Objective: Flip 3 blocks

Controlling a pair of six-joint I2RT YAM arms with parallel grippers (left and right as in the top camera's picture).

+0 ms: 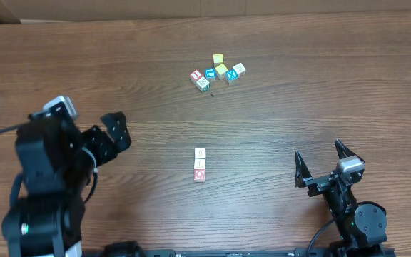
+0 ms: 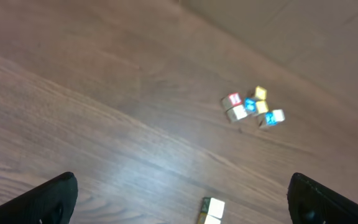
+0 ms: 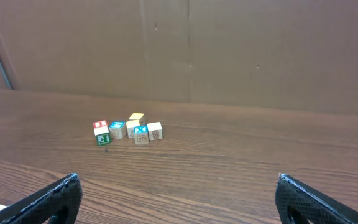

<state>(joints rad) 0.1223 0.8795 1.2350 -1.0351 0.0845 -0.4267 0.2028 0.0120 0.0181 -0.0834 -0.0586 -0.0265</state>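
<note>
**Right of the left gripper (image 1: 108, 139): blocks (image 1: 199, 164) are lying within the shorter reach**

That gripper is standing wide open and empty, fingers pointing inward. The three blocks are touching in a row, its long axis running fore and aft. The right gripper (image 1: 320, 155), equally spread and empty, is hanging farther off on their other side.
</note>
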